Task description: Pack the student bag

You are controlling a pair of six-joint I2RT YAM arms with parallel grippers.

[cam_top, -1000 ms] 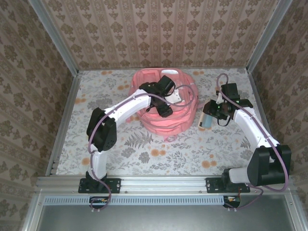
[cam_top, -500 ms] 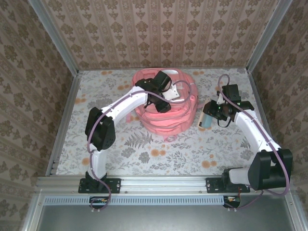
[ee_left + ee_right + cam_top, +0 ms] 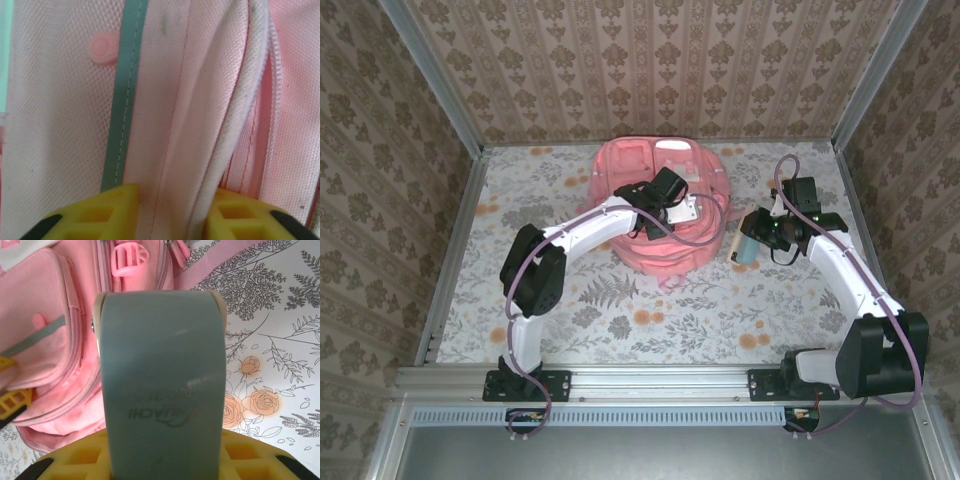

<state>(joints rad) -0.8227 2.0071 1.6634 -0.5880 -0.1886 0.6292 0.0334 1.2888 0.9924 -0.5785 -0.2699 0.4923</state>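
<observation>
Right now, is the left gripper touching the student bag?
Touching. In the left wrist view, the left gripper has a fold of the student bag between its yellow fingers, with the fabric pressed against both.

Centre-rear on floral table (image 3: 620,310), soft pink fabric backpack (image 3: 640,170), flat grey-blue plastic case (image 3: 743,248) just right of it.

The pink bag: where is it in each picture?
Top external: the student bag lies mid-table, far side, under the left arm.
Left wrist: close up, a fold between the yellow fingers.
Right wrist: upper left, behind the grey-blue case in the right gripper.
Shared landmark: the bag's grey stripe, in both wrist views.
</observation>
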